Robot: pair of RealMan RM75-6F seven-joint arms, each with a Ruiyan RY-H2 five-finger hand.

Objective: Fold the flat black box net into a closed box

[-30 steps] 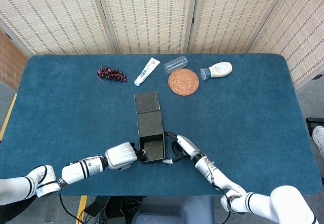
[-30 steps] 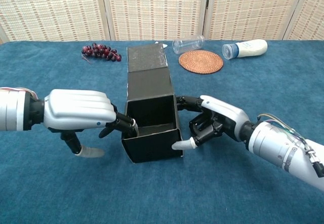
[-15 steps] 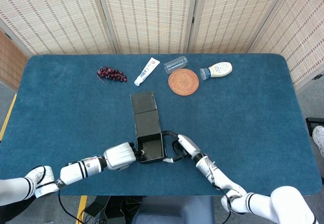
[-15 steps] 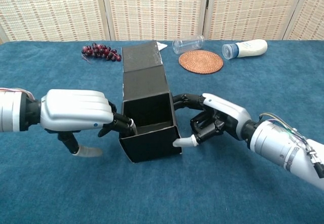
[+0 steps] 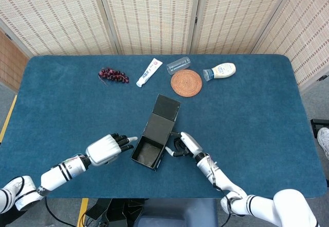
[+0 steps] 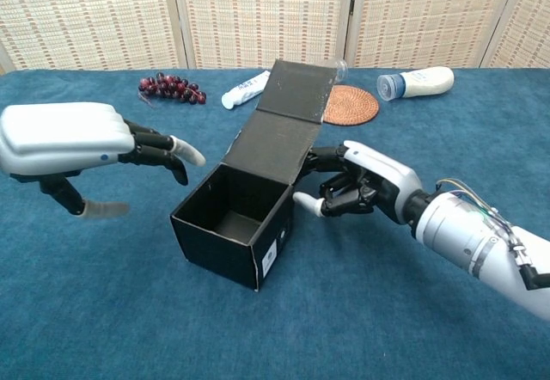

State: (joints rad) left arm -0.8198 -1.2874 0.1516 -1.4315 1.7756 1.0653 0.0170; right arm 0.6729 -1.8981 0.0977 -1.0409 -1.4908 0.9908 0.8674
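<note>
**Op:** Black box [image 5: 154, 137] sits near the front middle of the blue surface [image 5: 257, 114], turned at an angle. Top is open, and I can see down into it in both views. Lid flap [image 6: 290, 113] sticks up and leans back toward the far side.

**Eng:** Left hand?

**Op:** My left hand [image 6: 73, 144] hangs above the surface just left of the box, apart from it. Fingers are spread and stretched toward the box wall, nothing in them.

**Eng:** Right?

**Op:** My right hand [image 6: 361, 186] is against the box's right wall, fingers [image 6: 331, 201] curled in at the top edge, where the flap hinges. It's touching the cardboard, but I can't tell if it actually grips the wall or just presses on it (contact is too cramped to read from the chest view).

**Eng:** Box sitting flat?

**Op:** Looks like its base is on the surface. White sticker [image 6: 268, 258] shows on the near right wall.

**Eng:** Clutter?

**Op:** All along the far edge, well apart from the box: grapes [image 5: 113, 75], a white tube [image 5: 149, 72], a clear bottle [image 5: 178, 64] lying on its side, a round woven coaster [image 5: 186, 82] and a white squeeze bottle [image 5: 220, 71], also lying down. From the chest view the raised flap covers part of the clear bottle.
</note>
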